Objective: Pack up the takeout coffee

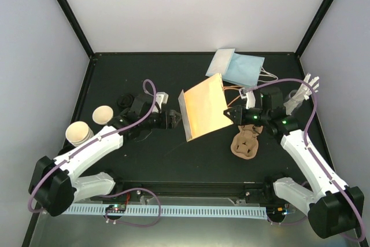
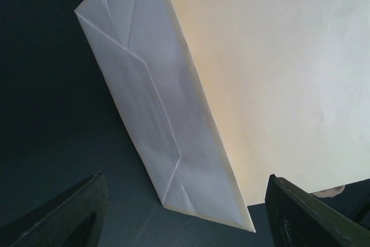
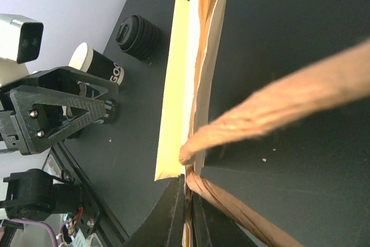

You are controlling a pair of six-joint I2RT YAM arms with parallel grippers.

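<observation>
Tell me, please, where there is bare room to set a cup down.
Bare: the back left corner behind the black lids, and the strip in front of the paper bag. Crowded: the right, with carrier, blue bags and right gripper.

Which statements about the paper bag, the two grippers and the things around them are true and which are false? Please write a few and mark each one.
1. The right gripper is shut on the mouth edge of the tan paper bag, beside its handle. True.
2. The left gripper is clamped on the bag's folded bottom. False: its jaws stand open, one on each side of the bottom, and do not grip it.
3. The brown cup carrier lies inside the bag. False: it lies on the table, outside the bag, near the right arm.
4. A stack of black lids stands on the table to the left of the bag. True.
</observation>
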